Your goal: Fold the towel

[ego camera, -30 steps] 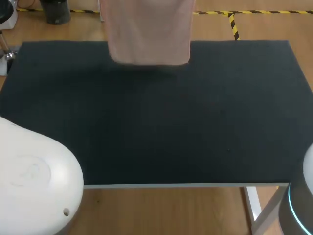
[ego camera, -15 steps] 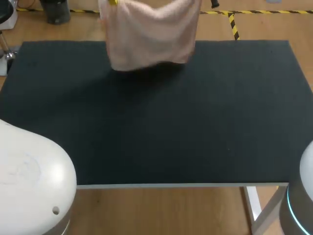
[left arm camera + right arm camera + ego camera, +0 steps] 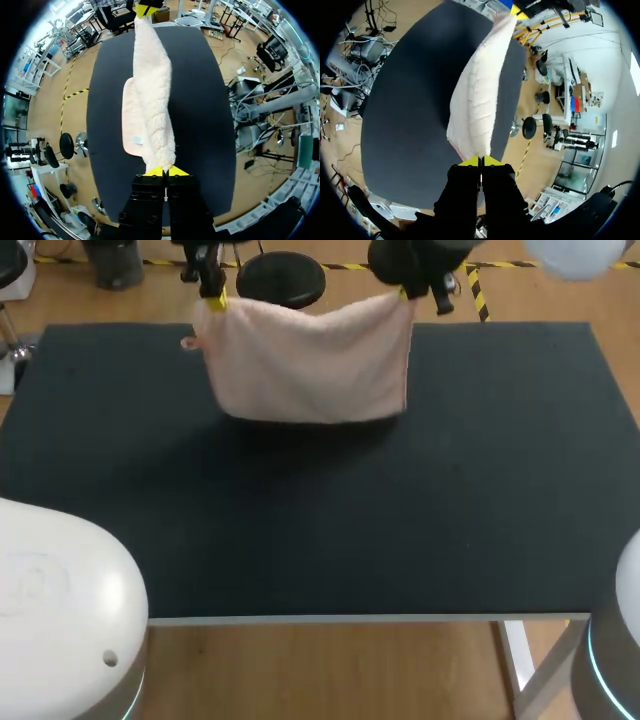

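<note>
Towel (image 3: 310, 360), pale pink: is hanging stretched between both grippers over the far half of the black table (image 3: 400, 520). Left gripper (image 3: 213, 300) is pinching its upper left corner, yellow tips pressed together on the cloth. Right gripper (image 3: 405, 292) is pinching the upper right corner likewise.

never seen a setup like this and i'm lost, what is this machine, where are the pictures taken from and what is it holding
This is a two-armed robot at a black table. One picture looks down from above and behind it. The two round ones come from cameras on its wrists, looking out along the yellow-tipped jaws. The left arm and right arm each pinch a top corner of a pink towel, jaws shut on it, so it hangs spread between them over the table's far side.
</note>
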Tool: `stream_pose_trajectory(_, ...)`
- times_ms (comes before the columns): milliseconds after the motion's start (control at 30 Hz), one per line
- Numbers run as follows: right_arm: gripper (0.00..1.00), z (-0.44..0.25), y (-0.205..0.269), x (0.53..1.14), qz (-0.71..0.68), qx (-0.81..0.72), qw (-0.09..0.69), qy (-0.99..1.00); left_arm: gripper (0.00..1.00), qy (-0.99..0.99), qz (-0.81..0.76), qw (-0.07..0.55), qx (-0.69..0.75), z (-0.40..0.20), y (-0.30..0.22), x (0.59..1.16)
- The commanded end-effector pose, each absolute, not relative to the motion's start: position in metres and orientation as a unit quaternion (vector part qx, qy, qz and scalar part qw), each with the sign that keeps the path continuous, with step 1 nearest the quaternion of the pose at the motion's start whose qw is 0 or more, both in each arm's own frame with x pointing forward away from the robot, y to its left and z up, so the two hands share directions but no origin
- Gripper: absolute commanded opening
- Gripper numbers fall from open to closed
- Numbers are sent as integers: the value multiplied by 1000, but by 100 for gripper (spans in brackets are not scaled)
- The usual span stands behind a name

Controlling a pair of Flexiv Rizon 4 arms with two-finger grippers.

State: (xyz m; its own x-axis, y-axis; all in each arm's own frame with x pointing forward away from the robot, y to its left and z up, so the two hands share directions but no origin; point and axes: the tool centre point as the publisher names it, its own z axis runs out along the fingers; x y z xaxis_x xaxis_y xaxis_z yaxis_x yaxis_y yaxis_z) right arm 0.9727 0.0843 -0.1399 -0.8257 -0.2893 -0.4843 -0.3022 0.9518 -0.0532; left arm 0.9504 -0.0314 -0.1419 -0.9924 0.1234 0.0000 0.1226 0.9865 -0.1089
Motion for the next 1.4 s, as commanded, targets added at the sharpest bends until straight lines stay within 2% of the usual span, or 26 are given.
stream_pose_trajectory(33, 0, -172, 89, 982, -6, -124, 230, 965, 0, -995, 63, 45, -58, -184, -39, 968)
stream_pose_trajectory(167, 0, -212, 84, 988, -14, -94, 200, 975, 0, -991, 66, 104, -43, -230, -43, 975)
stream_pose_trajectory(367, 0, -256, 86, 997, -34, -71, 181, 980, 0, -988, 44, 140, -43, -273, -49, 983)
stream_pose_trajectory(533, 0, -283, 83, 1017, -45, -48, 173, 983, 0, -987, 43, 149, -36, -297, -47, 1007)
stream_pose_trajectory(833, 0, -312, 71, 1057, -70, -25, 167, 983, 0, -991, 27, 129, -32, -315, -42, 1061)
stream_pose_trajectory(1067, 0, -321, 74, 1075, -71, -40, 161, 984, 0, -989, 21, 142, -42, -327, -46, 1071)
stream_pose_trajectory(1100, 0, -321, 75, 1076, -70, -41, 161, 984, 3, -989, 25, 142, -43, -327, -47, 1070)
stream_pose_trajectory(1133, 44, -321, 75, 1077, -70, -43, 159, 984, 40, -988, 24, 147, -43, -328, -47, 1069)
stream_pose_trajectory(1167, 100, -321, 75, 1078, -70, -43, 158, 984, 100, -987, 23, 152, -47, -330, -48, 1069)
stream_pose_trajectory(1400, 100, -312, 70, 1081, -81, -39, 169, 981, 100, -987, 31, 153, -47, -329, -41, 1067)
